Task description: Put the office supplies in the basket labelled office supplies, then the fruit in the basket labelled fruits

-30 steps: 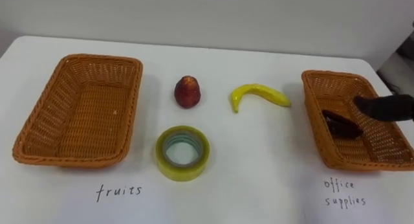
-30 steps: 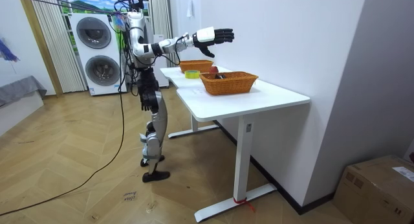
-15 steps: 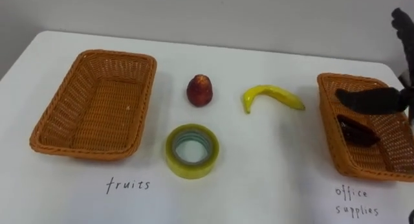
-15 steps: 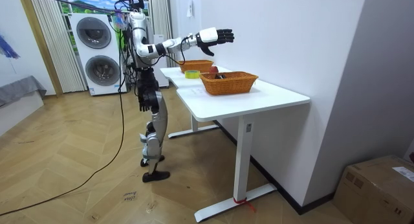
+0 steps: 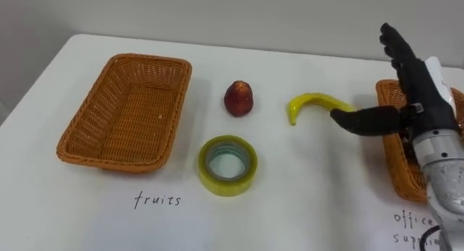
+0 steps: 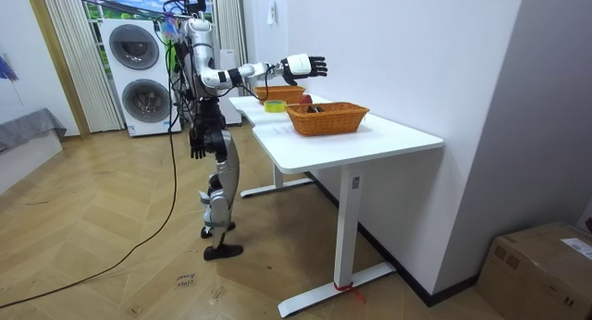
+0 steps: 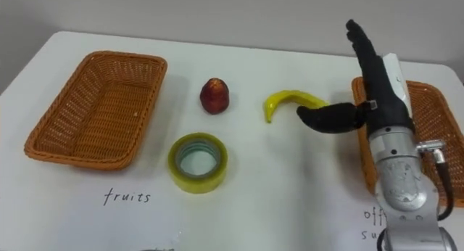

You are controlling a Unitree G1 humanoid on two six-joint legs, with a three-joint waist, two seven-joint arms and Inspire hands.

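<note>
Hovering spread and empty over the banana's (image 5: pixel 308 104) end, the right hand (image 5: pixel 415 91) risks knocking it aside — closing off-centre would do it.

Yellow banana (image 5: pixel 316 104), red apple (image 5: pixel 238 99)

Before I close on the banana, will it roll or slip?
The banana lies flat on its curve, so it will probably slide or pivot on the smooth table rather than roll. It looks stiff and light. The open right hand is by one end, so contact there may spin it.
</note>
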